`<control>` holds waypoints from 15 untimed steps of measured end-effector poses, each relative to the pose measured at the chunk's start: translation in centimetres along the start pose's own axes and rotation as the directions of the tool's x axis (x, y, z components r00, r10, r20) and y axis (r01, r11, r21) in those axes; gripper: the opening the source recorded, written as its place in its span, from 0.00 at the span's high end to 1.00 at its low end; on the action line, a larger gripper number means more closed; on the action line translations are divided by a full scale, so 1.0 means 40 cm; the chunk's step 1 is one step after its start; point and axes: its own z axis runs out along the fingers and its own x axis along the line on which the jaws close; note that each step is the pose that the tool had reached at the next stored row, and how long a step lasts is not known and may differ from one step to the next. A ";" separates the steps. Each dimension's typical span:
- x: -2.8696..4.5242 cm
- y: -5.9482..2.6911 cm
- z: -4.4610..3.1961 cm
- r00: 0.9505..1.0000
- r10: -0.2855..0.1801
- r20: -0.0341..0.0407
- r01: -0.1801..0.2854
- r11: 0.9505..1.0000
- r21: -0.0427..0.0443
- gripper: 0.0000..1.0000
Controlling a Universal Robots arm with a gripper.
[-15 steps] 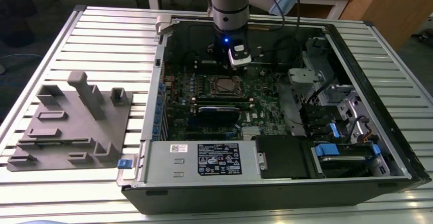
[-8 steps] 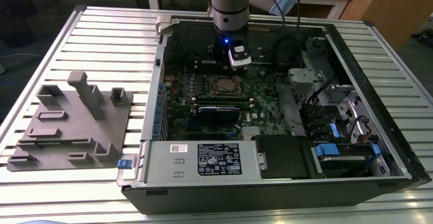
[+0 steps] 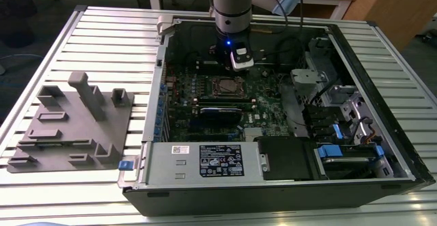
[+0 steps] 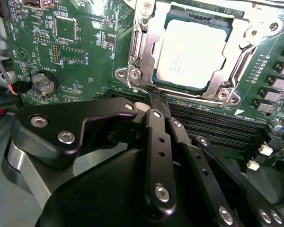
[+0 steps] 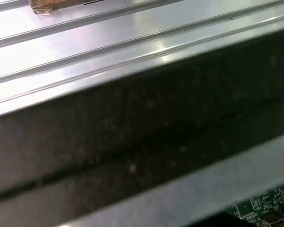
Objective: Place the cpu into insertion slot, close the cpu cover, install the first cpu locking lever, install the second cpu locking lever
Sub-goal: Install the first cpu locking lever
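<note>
The gripper (image 4: 157, 100), its 2 fingers drawn tight together with nothing seen between them, has its tips at the edge of the cpu cover (image 4: 141, 45) that faces the long black card slots (image 4: 217, 127), the cover lying flat around the cpu (image 4: 191, 52) seated in the insertion slot (image 3: 225, 86), with green circuit board (image 4: 85, 61) open alongside and the case wall (image 3: 382, 67) well apart.

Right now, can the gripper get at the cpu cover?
Probably yes. In the second wrist view the gripper has its tips right at the edge of the cover, which frames the cpu. Nothing lies between them.
</note>
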 end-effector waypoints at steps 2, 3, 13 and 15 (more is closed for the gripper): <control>-0.001 -0.003 0.000 1.000 0.001 -0.002 -0.001 1.000 -0.005 0.89; -0.002 -0.005 -0.001 1.000 0.001 -0.002 -0.001 1.000 -0.007 0.89; -0.007 -0.019 -0.002 1.000 0.004 -0.009 -0.004 1.000 -0.026 0.89; -0.008 -0.021 -0.003 1.000 0.005 -0.011 -0.005 1.000 -0.030 0.89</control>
